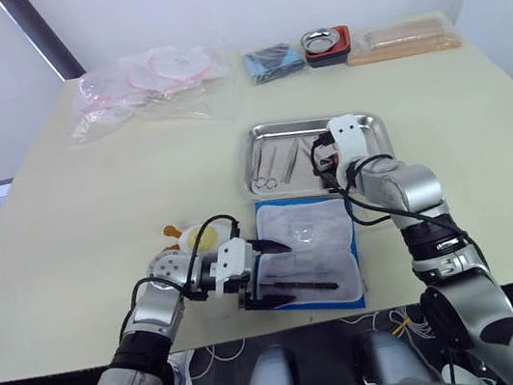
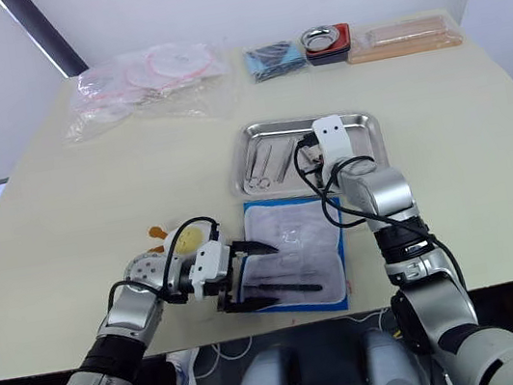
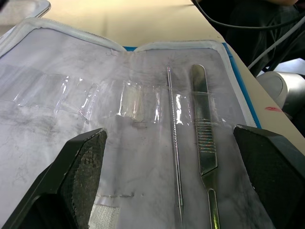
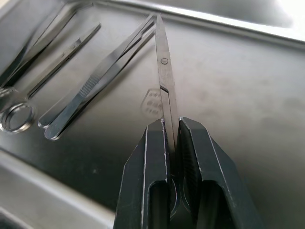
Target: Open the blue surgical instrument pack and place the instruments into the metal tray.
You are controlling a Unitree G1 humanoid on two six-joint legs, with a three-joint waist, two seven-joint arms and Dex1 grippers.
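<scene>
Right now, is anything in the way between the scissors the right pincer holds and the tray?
Nothing visible. The right pincer grips the scissors just above a bare patch of the metal tray; the tweezers lie off to one side.

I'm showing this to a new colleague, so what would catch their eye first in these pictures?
Probably the right hand, shut on a pair of scissors over the metal tray, where tweezers and other instruments already lie. Next, the blue surgical instrument pack lying open at the table's near edge, with the left hand open over the two slim tools left in its lining.
</scene>
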